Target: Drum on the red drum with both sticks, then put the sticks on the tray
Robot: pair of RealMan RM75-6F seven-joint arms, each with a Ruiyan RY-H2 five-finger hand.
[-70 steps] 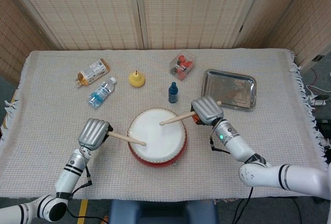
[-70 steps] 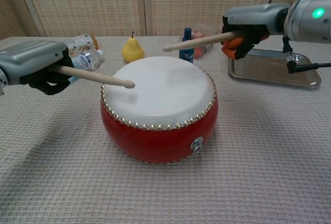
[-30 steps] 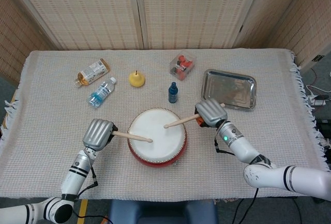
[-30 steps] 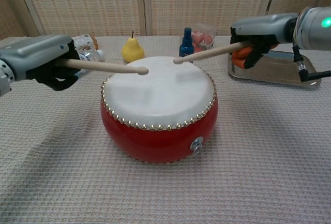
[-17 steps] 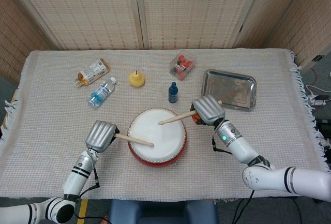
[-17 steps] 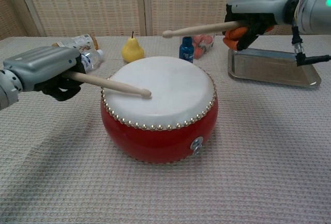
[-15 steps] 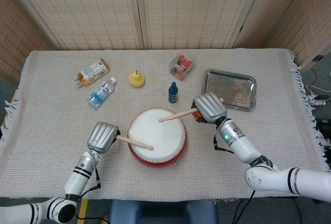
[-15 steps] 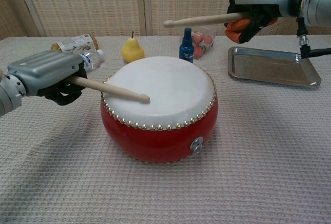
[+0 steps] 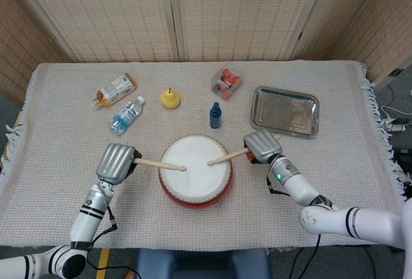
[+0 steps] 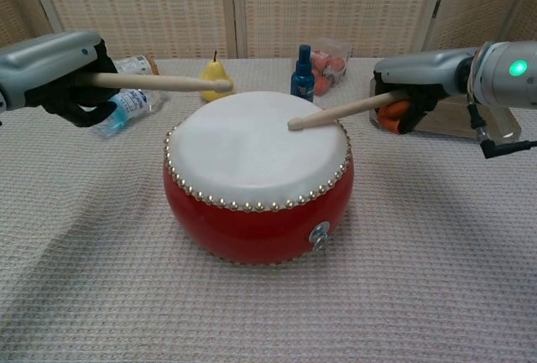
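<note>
The red drum [image 9: 195, 173] [image 10: 258, 210] with a white skin stands at the table's front centre. My left hand [image 9: 115, 162] [image 10: 52, 64] grips a wooden stick [image 9: 159, 163] [image 10: 155, 82] left of the drum, with the stick's tip raised above the skin. My right hand [image 9: 261, 145] [image 10: 424, 78] holds the other stick [image 9: 226, 156] [image 10: 336, 110] right of the drum, and its tip touches the skin. The steel tray [image 9: 285, 111] lies at the back right, partly hidden behind my right hand in the chest view.
Behind the drum stand a small blue bottle [image 9: 215, 115], a yellow pear [image 9: 170, 98] and a clear box of red fruit [image 9: 226, 80]. A water bottle [image 9: 127, 115] and an amber bottle [image 9: 115, 90] lie at the back left.
The left stick has risen off the drum skin and my left hand has lifted. The right stick has swung down from high above, so its tip now meets the skin.
</note>
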